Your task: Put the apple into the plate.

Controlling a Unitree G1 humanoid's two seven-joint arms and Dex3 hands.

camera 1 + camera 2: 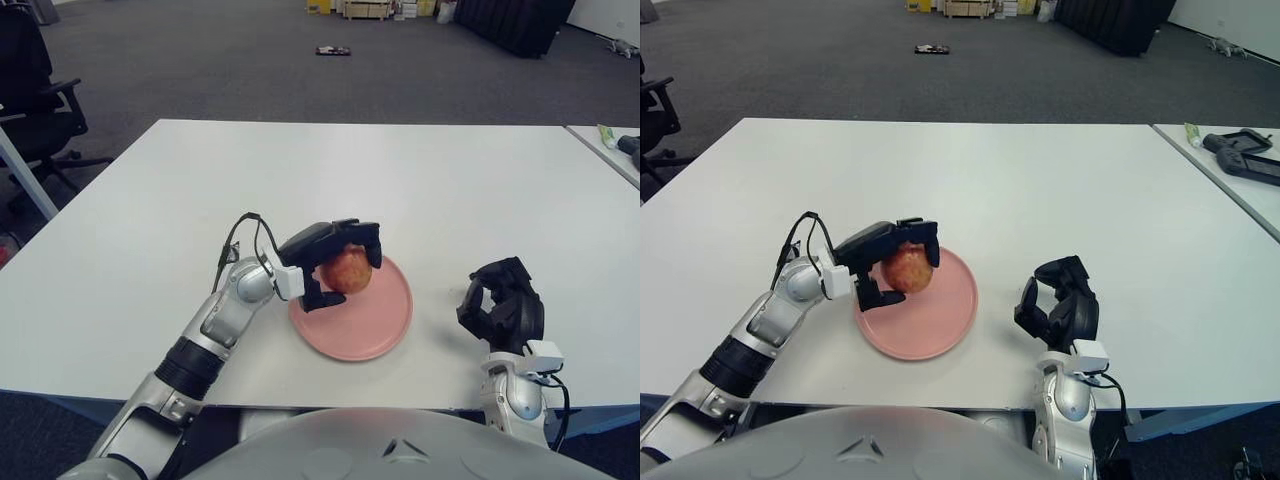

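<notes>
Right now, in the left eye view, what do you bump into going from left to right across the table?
Left robot hand holding the apple → pink plate → right robot hand, curled and holding nothing.

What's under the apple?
The pink plate is under the apple, which the left hand grips. Whether the apple touches the plate is hidden. The right hand shows right of the plate.
</notes>
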